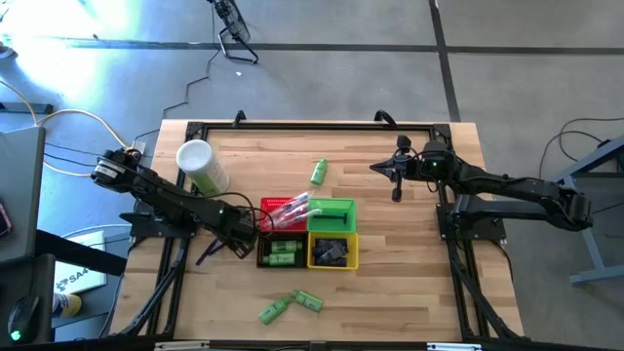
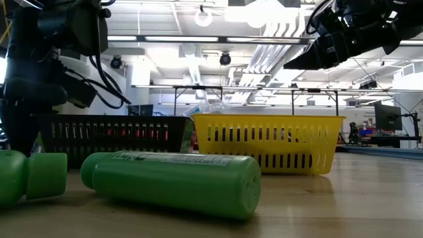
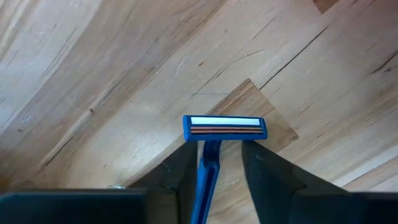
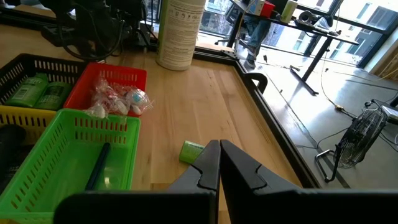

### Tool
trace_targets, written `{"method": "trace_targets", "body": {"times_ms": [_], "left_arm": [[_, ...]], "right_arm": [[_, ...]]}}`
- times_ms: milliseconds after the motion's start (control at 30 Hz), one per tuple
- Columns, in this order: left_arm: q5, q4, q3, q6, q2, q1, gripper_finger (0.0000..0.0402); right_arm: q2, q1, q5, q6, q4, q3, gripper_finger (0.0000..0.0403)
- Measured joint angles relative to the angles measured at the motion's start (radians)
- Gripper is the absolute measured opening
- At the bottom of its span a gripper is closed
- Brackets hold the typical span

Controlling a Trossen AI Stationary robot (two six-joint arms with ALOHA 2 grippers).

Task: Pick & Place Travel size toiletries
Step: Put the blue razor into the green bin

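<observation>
Razor (image 3: pixel 214 146) sits between left gripper (image 3: pixel 214 177) over wooden table (image 3: pixel 93 74).

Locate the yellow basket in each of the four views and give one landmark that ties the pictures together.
High view: yellow basket below centre, front right of the basket cluster.
Low view: centre right, behind the lying green bottle.
Left wrist view: not in it.
Right wrist view: only a strip at the left edge.
Shared landmark: the black basket touching its side.
</observation>
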Motion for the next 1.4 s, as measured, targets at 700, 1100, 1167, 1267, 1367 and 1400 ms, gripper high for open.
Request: {"method": "trace_targets", "body": {"times_ms": [700, 1100, 1167, 1267, 1367, 1400], "left_arm": [[0.000, -0.002, 0.003, 0.000, -0.003, 0.000, 0.0010], [-0.056, -0.072, 0.066, 0.041, -0.072, 0.000, 0.0009], [-0.089, -0.098, 0.094, 0.059, -0.092, 0.000, 0.0009], [-0.113, -0.149, 0.127, 0.074, -0.123, 0.000, 0.0009], [-0.097, -0.172, 0.142, 0.057, -0.141, 0.000, 0.0010], [-0.085, -0.176, 0.143, 0.044, -0.147, 0.000, 0.0010]], "right_arm": [[0.000, 0.000, 0.000, 0.000, 0.000, 0.000, 0.0003], [0.000, 0.000, 0.000, 0.000, 0.000, 0.000, 0.0003], [0.000, 0.000, 0.000, 0.000, 0.000, 0.000, 0.0003], [0.000, 0.000, 0.000, 0.000, -0.001, 0.000, 0.0003], [0.000, 0.000, 0.000, 0.000, -0.001, 0.000, 0.0003], [0.000, 0.000, 0.000, 0.000, -0.001, 0.000, 0.0003]]}}
